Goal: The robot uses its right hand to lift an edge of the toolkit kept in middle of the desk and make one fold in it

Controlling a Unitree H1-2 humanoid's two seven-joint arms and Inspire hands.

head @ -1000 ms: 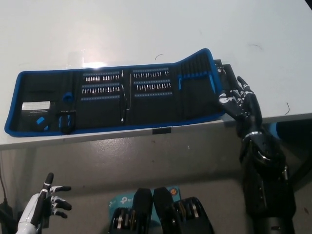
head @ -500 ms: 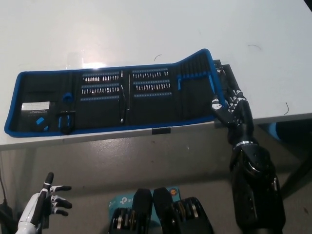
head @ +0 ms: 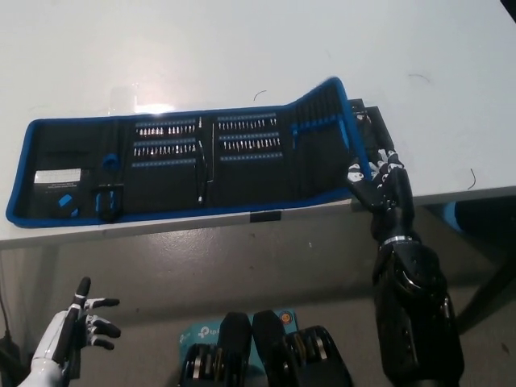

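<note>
The toolkit (head: 185, 165) lies unrolled across the white desk (head: 242, 48), a long black case with a blue border and rows of small bits. Its right end panel (head: 326, 129) stands tilted up off the desk, its top edge blurred. My black right hand (head: 380, 179) is pressed against the toolkit's lower right corner, reaching up from below the desk's front edge. Whether it grips the border is hidden. My white left hand (head: 71, 332) rests low at the lower left, below the desk, with its fingers spread and nothing in it.
A dark flat object (head: 367, 113) pokes out from behind the raised panel. A small black strip (head: 266, 216) sits on the desk's front edge. Below the desk are a teal box (head: 197, 332) on the floor and a blue object (head: 461, 216) at the right.
My right hand has moved left from beside the toolkit to its lower right corner. The raised right panel has shifted slightly. My left hand has barely moved.
</note>
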